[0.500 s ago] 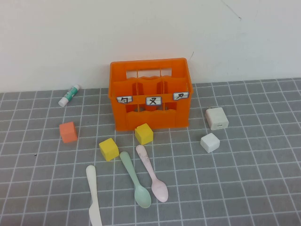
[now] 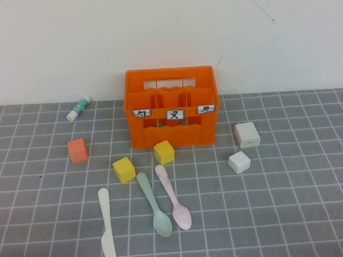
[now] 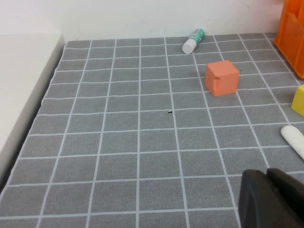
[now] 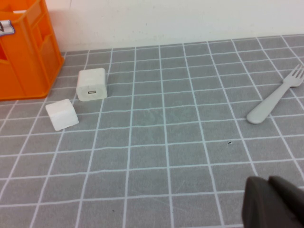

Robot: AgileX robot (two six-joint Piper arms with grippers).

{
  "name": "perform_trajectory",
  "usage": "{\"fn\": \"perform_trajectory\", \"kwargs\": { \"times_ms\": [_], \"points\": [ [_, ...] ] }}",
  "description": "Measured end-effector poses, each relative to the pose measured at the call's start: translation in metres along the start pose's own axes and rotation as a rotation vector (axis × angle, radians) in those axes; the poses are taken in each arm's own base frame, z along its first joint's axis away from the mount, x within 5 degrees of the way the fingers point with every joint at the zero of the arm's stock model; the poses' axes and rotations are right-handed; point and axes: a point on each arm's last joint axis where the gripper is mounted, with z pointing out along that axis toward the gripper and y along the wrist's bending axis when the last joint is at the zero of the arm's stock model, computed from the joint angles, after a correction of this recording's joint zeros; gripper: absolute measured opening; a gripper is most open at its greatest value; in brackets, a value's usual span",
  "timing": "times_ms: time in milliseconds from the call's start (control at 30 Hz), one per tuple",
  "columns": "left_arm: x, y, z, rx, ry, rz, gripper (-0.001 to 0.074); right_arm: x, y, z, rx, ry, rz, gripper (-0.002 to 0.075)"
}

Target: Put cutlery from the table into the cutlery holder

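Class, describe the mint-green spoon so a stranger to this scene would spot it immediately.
Start at the bright orange cutlery holder against the wall. On the grey table in front of it lie three slim utensils; the mint-green spoon is the middle one, between the cream-white knife and the pale pink spoon. Only it is green. Neither gripper shows in the high view.

On the table [image 2: 300, 214] one orange cutlery holder [image 2: 171, 107] with three white labels is counted. Three slim utensils are seen in front of it: one cream-white knife [image 2: 106, 222], one mint-green spoon [image 2: 154, 205] and one pale pink spoon [image 2: 173, 197]. One grey fork [image 4: 275, 95] is found only in the right wrist view. Two yellow cubes [image 2: 164, 152] [image 2: 124, 169], one orange cube [image 2: 77, 150], one white cube [image 2: 239, 161], one white charger block [image 2: 247, 134] and one white-and-green tube [image 2: 79, 108] are counted. One dark left tool [image 3: 273, 199] and one dark right tool [image 4: 275, 203] are partly seen.
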Motion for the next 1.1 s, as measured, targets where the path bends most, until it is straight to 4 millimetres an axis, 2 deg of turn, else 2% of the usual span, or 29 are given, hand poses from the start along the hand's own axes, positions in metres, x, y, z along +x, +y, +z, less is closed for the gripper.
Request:
{"fn": "perform_trajectory", "kwargs": {
  "times_ms": [200, 433, 500, 667, 733, 833, 1100],
  "points": [
    [-0.001, -0.002, 0.0, 0.017, -0.014, -0.045, -0.0001, 0.0, 0.0, 0.0, 0.0, 0.0, 0.0, -0.0003],
    [-0.005, -0.007, 0.0, 0.084, -0.061, -0.246, -0.0001, 0.0, 0.0, 0.0, 0.0, 0.0, 0.0, -0.0003],
    [-0.009, -0.009, 0.0, 0.122, -0.092, -0.397, -0.0001, 0.0, 0.0, 0.0, 0.0, 0.0, 0.0, -0.0003],
    [-0.023, -0.011, -0.003, 0.255, -0.181, -1.054, -0.0001, 0.0, 0.0, 0.0, 0.0, 0.0, 0.0, -0.0003],
    [-0.026, -0.008, -0.004, 0.261, -0.222, -1.159, -0.0001, 0.0, 0.0, 0.0, 0.0, 0.0, 0.0, -0.0003],
    [-0.028, -0.006, -0.004, 0.254, -0.25, -1.193, -0.0001, 0.0, 0.0, 0.0, 0.0, 0.0, 0.0, -0.0003],
    [-0.028, -0.005, -0.004, 0.241, -0.265, -1.126, -0.0001, 0.0, 0.0, 0.0, 0.0, 0.0, 0.0, -0.0003]
  ]
}}
